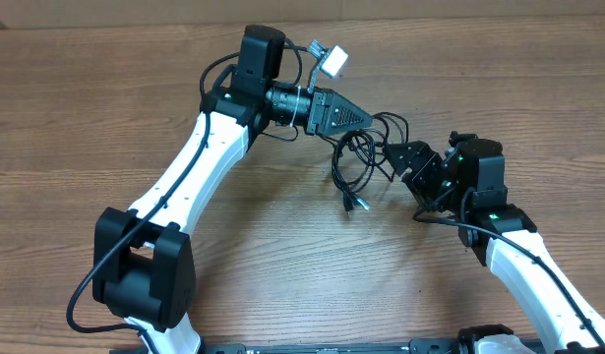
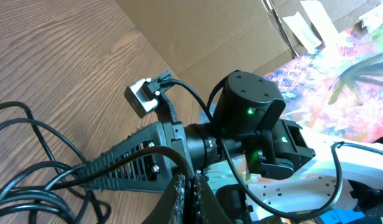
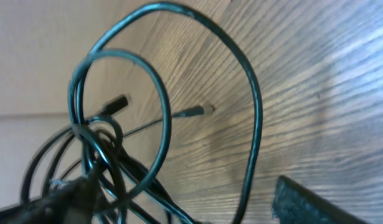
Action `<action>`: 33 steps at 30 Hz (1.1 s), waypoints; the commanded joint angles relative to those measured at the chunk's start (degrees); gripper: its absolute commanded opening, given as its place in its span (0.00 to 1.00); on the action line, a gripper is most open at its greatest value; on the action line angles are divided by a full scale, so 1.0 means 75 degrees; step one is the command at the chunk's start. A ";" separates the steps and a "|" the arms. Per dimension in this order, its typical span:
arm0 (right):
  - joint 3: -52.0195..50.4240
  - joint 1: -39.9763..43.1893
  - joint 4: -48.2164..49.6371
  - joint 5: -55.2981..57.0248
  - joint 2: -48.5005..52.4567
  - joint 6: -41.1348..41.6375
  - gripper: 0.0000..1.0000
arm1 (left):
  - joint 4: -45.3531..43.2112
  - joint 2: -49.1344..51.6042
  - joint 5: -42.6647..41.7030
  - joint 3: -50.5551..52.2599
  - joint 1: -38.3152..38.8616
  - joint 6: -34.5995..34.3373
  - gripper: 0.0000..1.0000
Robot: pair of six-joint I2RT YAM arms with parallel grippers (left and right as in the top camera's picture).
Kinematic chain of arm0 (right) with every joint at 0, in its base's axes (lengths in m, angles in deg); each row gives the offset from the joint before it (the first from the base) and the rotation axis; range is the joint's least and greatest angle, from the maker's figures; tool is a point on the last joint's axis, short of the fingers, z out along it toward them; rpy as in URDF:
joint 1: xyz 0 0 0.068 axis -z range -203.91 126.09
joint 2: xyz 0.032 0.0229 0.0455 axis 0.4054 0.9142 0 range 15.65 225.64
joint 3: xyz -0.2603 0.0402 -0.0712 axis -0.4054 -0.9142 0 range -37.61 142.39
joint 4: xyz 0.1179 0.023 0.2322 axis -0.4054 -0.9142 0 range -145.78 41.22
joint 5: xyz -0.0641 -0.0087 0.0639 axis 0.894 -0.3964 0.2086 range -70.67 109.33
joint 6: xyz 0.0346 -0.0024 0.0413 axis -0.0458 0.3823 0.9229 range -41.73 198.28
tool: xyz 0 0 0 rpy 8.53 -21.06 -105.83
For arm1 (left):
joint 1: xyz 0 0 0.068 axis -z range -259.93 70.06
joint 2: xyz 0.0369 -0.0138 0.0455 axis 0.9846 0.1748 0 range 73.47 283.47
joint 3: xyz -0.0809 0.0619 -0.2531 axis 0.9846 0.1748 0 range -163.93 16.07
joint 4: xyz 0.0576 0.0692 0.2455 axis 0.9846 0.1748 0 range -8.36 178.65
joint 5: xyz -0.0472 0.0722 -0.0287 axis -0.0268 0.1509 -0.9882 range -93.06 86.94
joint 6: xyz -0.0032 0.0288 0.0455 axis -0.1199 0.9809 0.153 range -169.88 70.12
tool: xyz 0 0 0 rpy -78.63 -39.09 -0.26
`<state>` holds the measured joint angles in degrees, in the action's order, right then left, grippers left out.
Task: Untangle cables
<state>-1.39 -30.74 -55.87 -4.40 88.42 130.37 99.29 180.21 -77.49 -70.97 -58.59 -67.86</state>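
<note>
The cables form a loose black tangle above the wooden table between my two grippers, with two plug ends trailing toward the front. My left gripper points right at the top of the tangle. In the left wrist view its fingers are pressed together and one strand runs into them. My right gripper sits at the tangle's right side. It is open, with cable loops lying across the wide gap between its fingers. Small plugs lie beyond the loops.
The wooden table extends beneath the tangle. A brown cardboard sheet borders its far edge. The right arm's wrist and its ribbed finger stand close in front of my left gripper.
</note>
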 commanded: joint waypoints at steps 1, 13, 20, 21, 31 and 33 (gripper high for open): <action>-0.0079 -0.0023 0.0017 0.0085 0.0047 -0.0041 1.00 | -0.0050 -0.0335 -0.0280 -0.0289 -0.0041 -0.0064 0.04; -0.0076 0.0350 0.2433 -0.2043 0.0041 0.0023 1.00 | -0.0055 -0.0335 -0.0691 -0.0291 -0.0790 -0.0574 0.04; -0.0076 0.1084 0.2678 -0.2512 0.0044 0.0047 1.00 | -0.2107 -0.0335 -0.1486 -0.0291 -0.1128 -0.5374 0.04; -0.0076 0.1180 0.2675 -0.2652 0.0044 0.0044 1.00 | -0.2253 -0.0335 -0.1483 -0.0291 -0.1198 -0.7038 0.04; -0.0076 0.1215 0.2643 -0.2873 0.0044 0.0044 1.00 | -0.2136 -0.0335 -0.1437 -0.0289 -0.1329 -0.9014 0.04; -0.0076 0.1215 0.2640 -0.2876 0.0044 0.0044 1.00 | -0.2267 -0.0335 -0.1428 -0.0289 -0.1364 -1.0016 0.04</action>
<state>-1.74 -22.02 -36.24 -25.27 88.68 130.81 83.32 179.86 -86.89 -71.72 -68.43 -132.14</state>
